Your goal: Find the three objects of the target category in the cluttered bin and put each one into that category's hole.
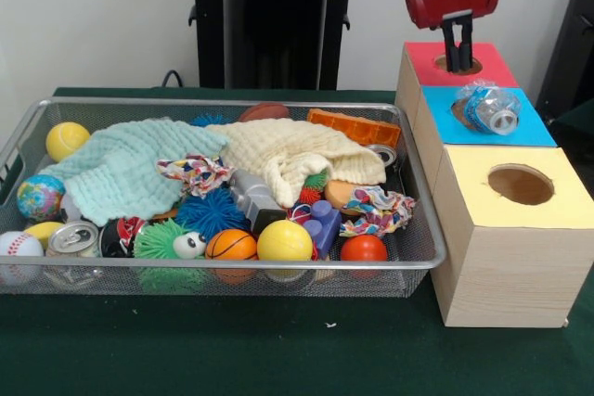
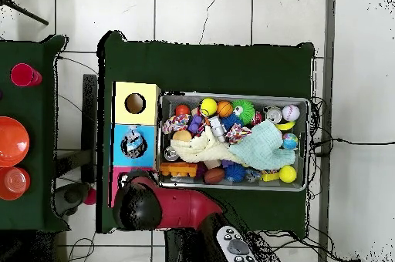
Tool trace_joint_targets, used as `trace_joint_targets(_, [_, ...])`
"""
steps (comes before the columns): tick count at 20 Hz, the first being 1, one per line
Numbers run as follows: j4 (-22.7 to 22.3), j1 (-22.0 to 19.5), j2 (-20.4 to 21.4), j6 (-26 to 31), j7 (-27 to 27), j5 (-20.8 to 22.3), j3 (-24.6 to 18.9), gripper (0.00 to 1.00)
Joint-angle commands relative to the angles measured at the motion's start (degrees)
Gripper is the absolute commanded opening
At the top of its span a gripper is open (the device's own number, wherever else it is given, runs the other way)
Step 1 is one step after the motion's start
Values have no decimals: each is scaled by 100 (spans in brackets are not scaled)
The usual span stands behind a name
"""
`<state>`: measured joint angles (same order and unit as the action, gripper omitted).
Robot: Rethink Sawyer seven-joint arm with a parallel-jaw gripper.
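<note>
Front view: the gripper [image 1: 456, 55] hangs over the hole of the red-topped wooden box [image 1: 459, 64], dark fingers pressed close together, tips at the hole's rim, nothing visible between them. The overhead view hides this: there the red and black arm [image 2: 166, 206] covers that box and the gripper cannot be seen.

Overhead only: a second dark green side table [image 2: 31, 143] with orange plastic plates [image 2: 13, 141] and a red cup [image 2: 25, 75], on a white tiled floor [image 2: 231, 12].

The counter [image 1: 232, 340] is covered in dark green cloth; a white wall stands behind.

A crushed clear plastic bottle [image 1: 487, 107] lies on its side across the hole of the blue-topped wooden box [image 1: 529, 127], just in front of the gripper, not touching it. The yellow-topped wooden box [image 1: 520, 183] has an open hole. The wire mesh bin [image 1: 422, 261] beside the boxes holds balls, a silver drink can [image 1: 72, 238], a pale green cloth [image 1: 121, 169] and a cream cloth [image 1: 297, 155].
</note>
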<state>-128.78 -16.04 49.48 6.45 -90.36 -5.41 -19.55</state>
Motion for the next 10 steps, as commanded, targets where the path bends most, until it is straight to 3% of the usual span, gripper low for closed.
trace_joint_targets(1, [697,16,175,966,-667,-85,132,0])
trace_joint_targets(10, [740,-18,353,1015,-838,-169,43,0])
